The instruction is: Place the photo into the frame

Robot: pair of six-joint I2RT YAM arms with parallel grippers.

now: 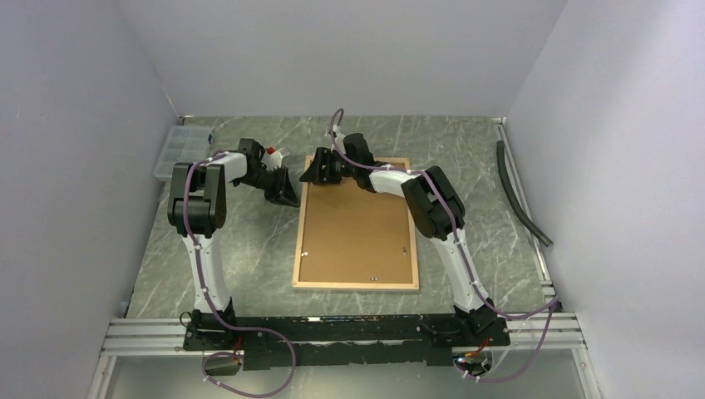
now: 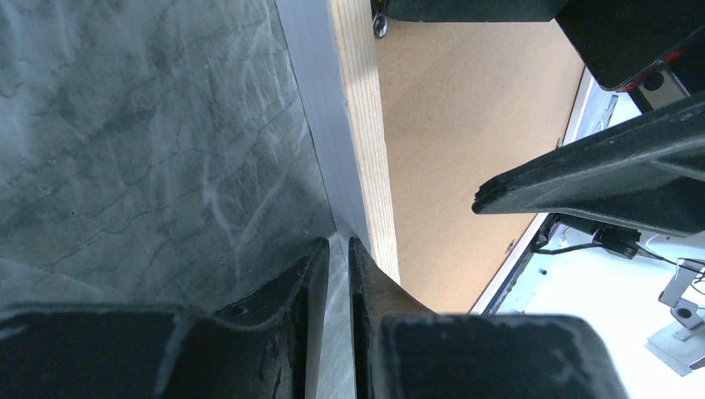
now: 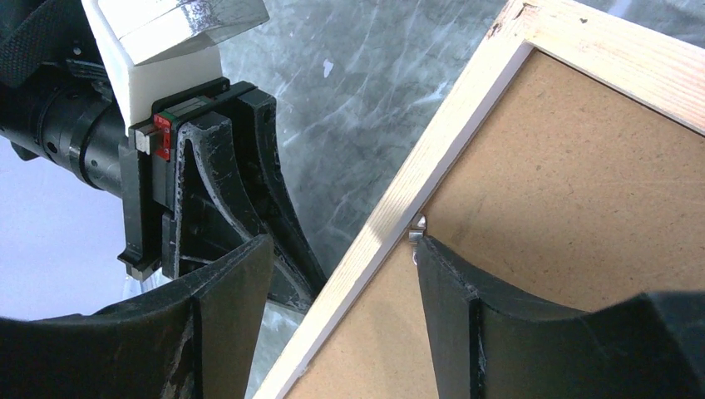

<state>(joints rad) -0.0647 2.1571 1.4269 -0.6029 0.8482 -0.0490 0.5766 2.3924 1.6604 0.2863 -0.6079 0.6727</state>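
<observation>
The frame (image 1: 356,285) lies face down in the middle of the table, light-wood back rim up, with the brown backing panel (image 1: 357,229) inside it. The photo is not in view. My left gripper (image 1: 287,195) is low against the frame's left outer side near the far corner. Its fingers (image 2: 320,274) are closed to a narrow slit with nothing seen between them, beside the rim (image 2: 366,125). My right gripper (image 1: 309,173) is open and straddles that rim (image 3: 432,166). One fingertip (image 3: 432,258) rests on the backing at a small metal tab (image 3: 416,229).
A clear plastic box (image 1: 179,150) sits at the back left corner. A black hose (image 1: 520,195) and a rail run along the right edge. Grey walls close in on three sides. The left gripper (image 3: 224,183) is close to the right one.
</observation>
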